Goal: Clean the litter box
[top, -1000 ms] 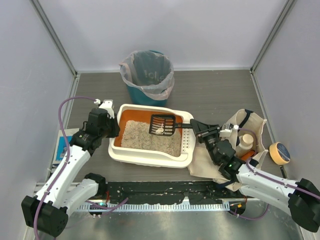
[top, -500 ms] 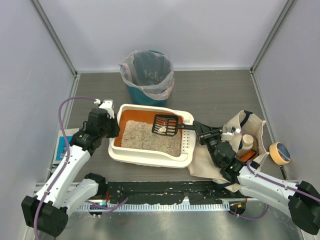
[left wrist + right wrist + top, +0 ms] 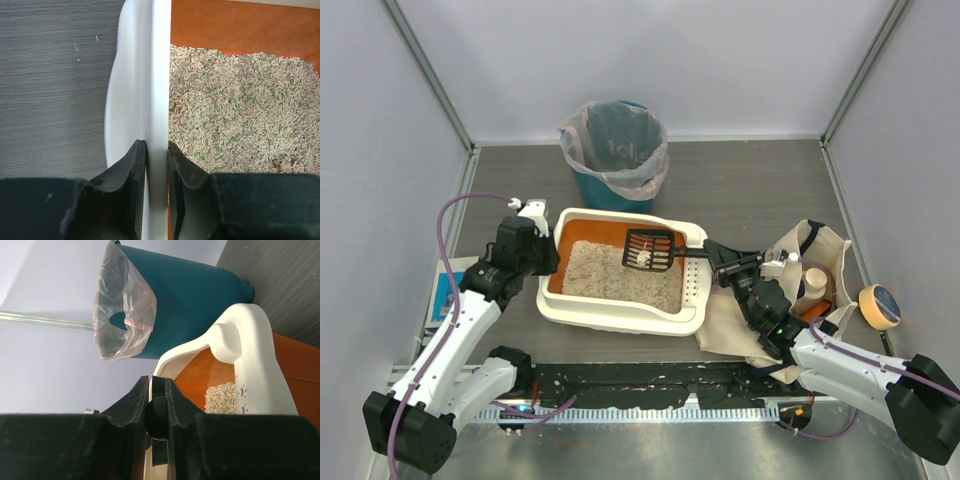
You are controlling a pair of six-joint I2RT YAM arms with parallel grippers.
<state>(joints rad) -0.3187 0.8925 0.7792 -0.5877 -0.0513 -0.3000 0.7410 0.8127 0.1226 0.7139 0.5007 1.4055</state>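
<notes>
The litter box (image 3: 620, 318) is a cream-white tray with orange inner walls and grey-beige litter (image 3: 610, 275), in the middle of the table. My left gripper (image 3: 546, 256) is shut on its left rim (image 3: 150, 95), one finger outside and one over the litter (image 3: 240, 110). My right gripper (image 3: 716, 252) is shut on the handle (image 3: 159, 416) of a black slotted scoop (image 3: 648, 248). The scoop head hangs over the box's right half and carries a white clump (image 3: 642, 259). The right wrist view shows the box's perforated end (image 3: 250, 360).
A teal bin with a plastic liner (image 3: 615, 150) stands behind the box and also shows in the right wrist view (image 3: 185, 295). A beige tote bag (image 3: 810, 265) holding a bottle lies at the right. A yellow round object (image 3: 877, 305) lies beyond it. A blue item (image 3: 445, 295) lies at the left edge.
The scoop head with the clump has sunk slightly and shifted a little over the box's right half. My right wrist has moved slightly. The left arm has not moved.
</notes>
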